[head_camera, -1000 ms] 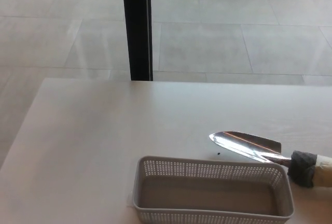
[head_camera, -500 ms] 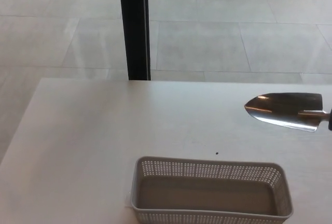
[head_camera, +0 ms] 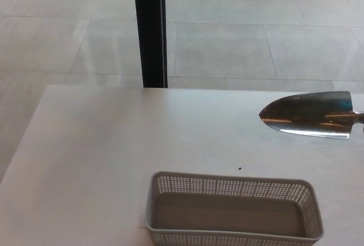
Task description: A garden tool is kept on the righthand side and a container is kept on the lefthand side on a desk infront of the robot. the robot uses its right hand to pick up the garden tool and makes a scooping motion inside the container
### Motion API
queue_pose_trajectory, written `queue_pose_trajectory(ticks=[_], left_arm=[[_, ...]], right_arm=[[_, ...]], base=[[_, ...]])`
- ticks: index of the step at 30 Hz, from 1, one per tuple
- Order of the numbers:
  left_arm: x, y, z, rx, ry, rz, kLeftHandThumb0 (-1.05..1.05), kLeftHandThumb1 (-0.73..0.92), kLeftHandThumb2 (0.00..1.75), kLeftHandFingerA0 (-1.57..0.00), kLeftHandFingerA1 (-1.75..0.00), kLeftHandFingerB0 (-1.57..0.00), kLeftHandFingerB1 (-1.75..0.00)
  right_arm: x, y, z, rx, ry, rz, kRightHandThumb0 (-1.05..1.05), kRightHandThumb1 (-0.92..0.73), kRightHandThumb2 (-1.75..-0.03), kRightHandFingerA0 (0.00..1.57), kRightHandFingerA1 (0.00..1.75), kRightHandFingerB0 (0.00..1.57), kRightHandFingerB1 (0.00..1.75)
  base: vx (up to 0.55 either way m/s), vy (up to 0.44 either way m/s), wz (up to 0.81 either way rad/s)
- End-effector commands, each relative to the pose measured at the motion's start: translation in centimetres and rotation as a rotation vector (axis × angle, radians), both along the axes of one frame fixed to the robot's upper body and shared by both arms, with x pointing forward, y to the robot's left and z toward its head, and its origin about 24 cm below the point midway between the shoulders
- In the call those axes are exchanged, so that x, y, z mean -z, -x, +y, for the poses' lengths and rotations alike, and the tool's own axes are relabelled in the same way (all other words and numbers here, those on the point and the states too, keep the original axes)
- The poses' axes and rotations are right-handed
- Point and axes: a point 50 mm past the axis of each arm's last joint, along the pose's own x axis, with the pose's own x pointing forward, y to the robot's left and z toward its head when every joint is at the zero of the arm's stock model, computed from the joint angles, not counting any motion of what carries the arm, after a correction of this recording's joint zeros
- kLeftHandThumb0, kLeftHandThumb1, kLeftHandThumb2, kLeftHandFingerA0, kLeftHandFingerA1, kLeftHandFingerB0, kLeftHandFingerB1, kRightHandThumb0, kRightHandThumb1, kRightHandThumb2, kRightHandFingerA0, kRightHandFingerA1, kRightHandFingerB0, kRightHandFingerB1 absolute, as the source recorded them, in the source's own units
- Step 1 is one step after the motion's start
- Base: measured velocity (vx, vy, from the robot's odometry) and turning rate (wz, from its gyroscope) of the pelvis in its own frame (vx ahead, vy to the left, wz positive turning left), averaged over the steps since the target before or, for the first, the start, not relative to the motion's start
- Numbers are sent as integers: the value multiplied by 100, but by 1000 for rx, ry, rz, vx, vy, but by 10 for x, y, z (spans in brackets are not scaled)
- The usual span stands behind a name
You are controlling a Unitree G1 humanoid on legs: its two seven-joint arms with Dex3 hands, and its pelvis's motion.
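Container (head_camera: pixel 233 210) is sitting low at the bench's (head_camera: pixel 102 160) near edge, left of the trowel (head_camera: pixel 310 114), whose blade is hovering well above and beyond it. I'm judging the scoop needs the tip coming down leftward inside the rim. Neither hand is showing, so I'm unable to tell the fingers' state.

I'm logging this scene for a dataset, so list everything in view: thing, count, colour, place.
Trowel blade: one, shiny silver, right edge, tip pointing left, handle cut off by the frame.
Perforated basket: one, light grey, empty, bottom centre of desk.
Desk: one, off-white, fills lower picture.
Small dark speck: one, on desk just beyond basket.
Black post: one, upright behind desk.
Tiled floor: pale grey, background.
Robot's hands: neither in view.
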Motion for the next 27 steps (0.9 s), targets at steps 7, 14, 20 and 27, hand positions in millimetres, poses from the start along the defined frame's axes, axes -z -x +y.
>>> queue_pose_trajectory(ticks=[7, 14, 20, 27], left_arm=[[-6, 5, 9, 8, -28, 33, -73, 4, 106, -93, -102, -82, -93], [-8, 3, 10, -3, -25, 26, -71, 4, 108, -89, -101, -82, -92], [-6, 7, 9, -24, -17, 31, -65, 1, 114, -88, -103, -80, -94], [-6, 7, 10, -30, -23, 34, -64, 2, 114, -87, -102, -80, -93]], right_arm=[[-38, 26, -21, -109, 89, 153, -21, -56, -111, 84, 175, 71, 161], [-41, 33, -20, -163, 128, 204, -26, -56, -110, 81, 175, 70, 160], [-38, 38, -18, -190, 120, 187, -21, -51, -110, 85, 175, 73, 158], [-41, 39, -15, -209, 97, 144, -18, -54, -109, 78, 175, 70, 158]], base=[[0, 0, 0], [0, 0, 0], [0, 0, 0], [0, 0, 0]])
